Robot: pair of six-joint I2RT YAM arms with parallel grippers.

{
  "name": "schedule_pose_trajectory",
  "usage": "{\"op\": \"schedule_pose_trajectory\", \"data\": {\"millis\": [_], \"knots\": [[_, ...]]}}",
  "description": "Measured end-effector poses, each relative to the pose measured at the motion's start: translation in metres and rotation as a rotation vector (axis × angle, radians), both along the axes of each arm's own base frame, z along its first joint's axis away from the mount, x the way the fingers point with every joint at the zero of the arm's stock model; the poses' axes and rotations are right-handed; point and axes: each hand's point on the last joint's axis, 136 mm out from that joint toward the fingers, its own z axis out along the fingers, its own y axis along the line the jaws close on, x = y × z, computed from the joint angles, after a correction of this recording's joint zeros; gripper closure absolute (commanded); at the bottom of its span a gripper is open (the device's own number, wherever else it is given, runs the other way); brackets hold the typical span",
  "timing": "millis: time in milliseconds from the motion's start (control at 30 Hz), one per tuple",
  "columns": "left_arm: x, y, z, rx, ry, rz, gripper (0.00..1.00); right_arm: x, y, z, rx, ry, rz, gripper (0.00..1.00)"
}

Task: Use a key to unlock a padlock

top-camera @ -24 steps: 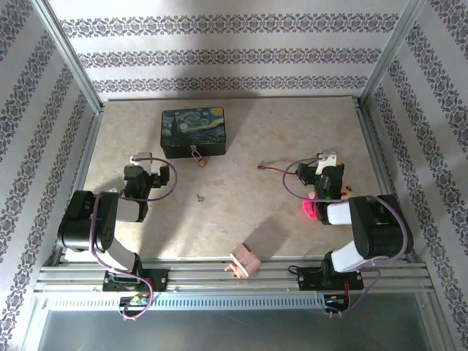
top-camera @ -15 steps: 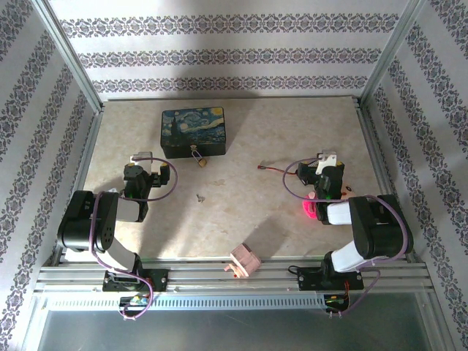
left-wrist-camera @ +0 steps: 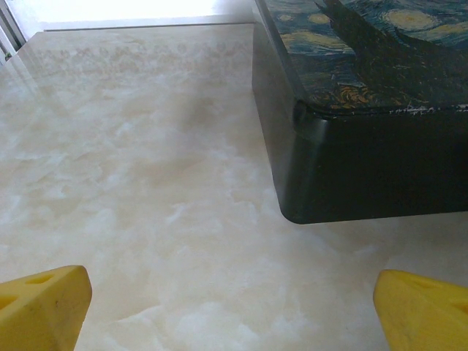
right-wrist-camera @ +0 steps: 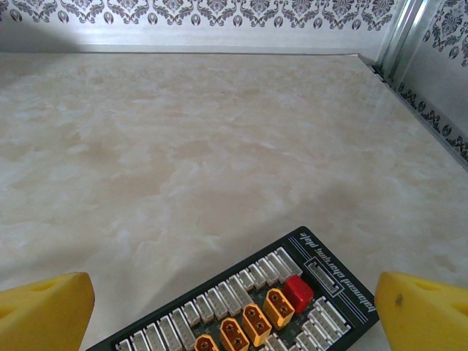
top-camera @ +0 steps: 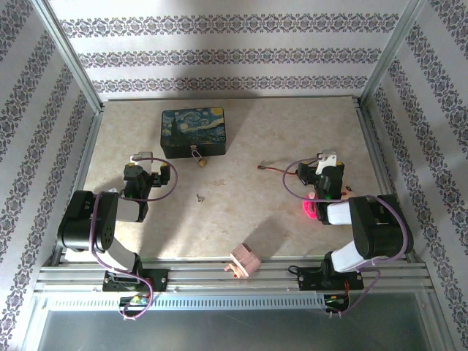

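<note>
Box: a dark painted box [top-camera: 194, 133] sits on the pale table [top-camera: 278, 131].
Padlock: the small padlock [top-camera: 197, 156] is right at the box's front side.
Key: the key [top-camera: 199, 197] lies flat in front of the box, apart from the padlock.
Left gripper: the left gripper [top-camera: 144, 161] is near the box's front left corner. Its yellow fingers [left-wrist-camera: 40, 307] are wide apart and hold nothing.
Right gripper: the right gripper [top-camera: 324, 162] is well to the right of the box. Its fingers [right-wrist-camera: 44, 311] are wide apart and hold nothing, with a black plug board [right-wrist-camera: 256, 307] just below.
</note>
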Motion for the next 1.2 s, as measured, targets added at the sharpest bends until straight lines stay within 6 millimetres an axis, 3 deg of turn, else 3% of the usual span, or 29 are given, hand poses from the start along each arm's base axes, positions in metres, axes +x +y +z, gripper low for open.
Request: {"op": "schedule_pose_trajectory", "data": {"millis": [867,967,1200], "knots": [[-0.003,0.004,0.003,0.008,-0.008,0.023,0.01,0.006,0.000,0.005,0.000,-0.001,-0.001,0.02],[-0.009,0.009,0.018,0.013,-0.050,0.049,0.01,0.010,0.000,0.014,0.001,-0.007,-0.005,0.02],[-0.018,0.019,0.079,-0.003,-0.196,0.117,0.01,0.006,-0.003,0.040,-0.010,-0.022,-0.041,0.02]]}}
